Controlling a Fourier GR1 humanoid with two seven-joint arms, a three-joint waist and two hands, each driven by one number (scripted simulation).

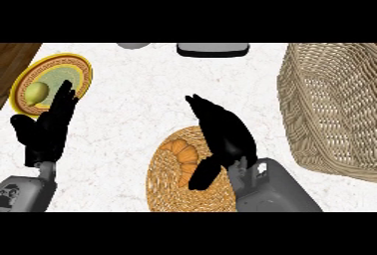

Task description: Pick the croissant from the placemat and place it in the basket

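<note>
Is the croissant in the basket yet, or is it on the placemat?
On the placemat. The croissant lies on the round woven placemat, beside the right hand; the wicker basket stands apart at right.

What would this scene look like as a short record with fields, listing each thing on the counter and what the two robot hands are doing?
surface: white speckled counter
target item: golden-brown croissant, lying on the placemat
placemat: round woven orange-brown placemat, near the lower middle
basket: large beige wicker basket, at the right, apart from the placemat
plate: round yellow-rimmed plate, upper left
fruit: yellow-green fruit on the plate
right robot hand: over the placemat, fingers open, partly covering the croissant
left robot hand: open, resting at the left, its fingertips over the plate
croissant in basket: not yet
</note>
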